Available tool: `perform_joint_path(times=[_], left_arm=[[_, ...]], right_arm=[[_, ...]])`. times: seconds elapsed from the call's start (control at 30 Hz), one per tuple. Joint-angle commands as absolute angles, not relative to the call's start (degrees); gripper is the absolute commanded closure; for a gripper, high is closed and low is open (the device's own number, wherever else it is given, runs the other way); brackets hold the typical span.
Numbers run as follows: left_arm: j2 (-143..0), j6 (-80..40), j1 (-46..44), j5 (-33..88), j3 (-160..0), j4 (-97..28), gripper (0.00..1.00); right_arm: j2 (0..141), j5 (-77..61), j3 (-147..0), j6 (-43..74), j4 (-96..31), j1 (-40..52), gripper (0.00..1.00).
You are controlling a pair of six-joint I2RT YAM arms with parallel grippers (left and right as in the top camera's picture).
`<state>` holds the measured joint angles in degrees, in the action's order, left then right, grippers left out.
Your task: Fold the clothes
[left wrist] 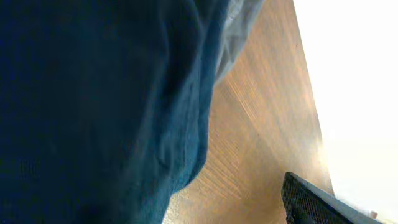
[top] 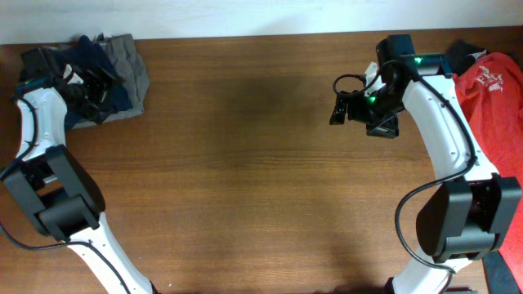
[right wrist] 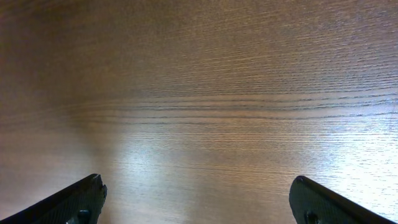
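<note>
Left pincer (top: 95,88) amid navy shorts (left wrist: 93,112)

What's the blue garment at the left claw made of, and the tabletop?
The blue garment looks like soft woven cloth, matte, hanging in loose folds; fibre unclear. The tabletop is wood or wood-look laminate: brown grain lines, semi-gloss with a glare patch.

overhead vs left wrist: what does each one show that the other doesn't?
Only overhead: both arms whole, the red T-shirt at the right edge, the grey shorts piled with the navy shorts, the left gripper at that pile, and the right gripper over bare table.
Only left wrist: close-up folds of the navy cloth, and one fingertip at bottom right.
Both: navy shorts and the wood table.
</note>
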<state>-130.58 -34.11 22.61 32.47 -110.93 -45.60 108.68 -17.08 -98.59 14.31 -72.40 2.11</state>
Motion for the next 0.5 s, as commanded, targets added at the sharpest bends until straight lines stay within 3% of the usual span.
perform_joint_path(times=[0.0, 0.27, 0.33, 0.37, 0.4, 0.47], left_arm=[[-119.48, -28.34, 22.15, 35.0, -112.14, -46.46, 0.15], [-107.92, -23.64, 22.11, 26.79, -112.14, -47.4, 0.19], [-107.63, -22.68, 22.13, 25.26, -112.14, -45.47, 0.35], [-107.92, -21.37, 22.13, 22.55, -112.12, -42.98, 0.58], [-108.31, -21.23, 21.96, 16.84, -112.12, -40.66, 0.74], [-110.17, -21.32, 21.34, 2.42, -112.12, -34.74, 0.93]], right_arm=[[106.54, -17.58, -99.22, 13.72, -72.44, 1.85, 0.01], [106.54, -17.58, -99.22, 13.72, -72.38, 1.85, 0.01], [106.54, -17.58, -99.22, 13.72, -72.2, 1.85, 0.01], [106.54, -17.58, -99.22, 13.72, -72.16, 1.85, 0.01], [106.54, -17.58, -99.22, 13.72, -72.18, 1.85, 0.01], [106.54, -17.58, -99.22, 13.72, -72.2, 1.85, 0.01]])
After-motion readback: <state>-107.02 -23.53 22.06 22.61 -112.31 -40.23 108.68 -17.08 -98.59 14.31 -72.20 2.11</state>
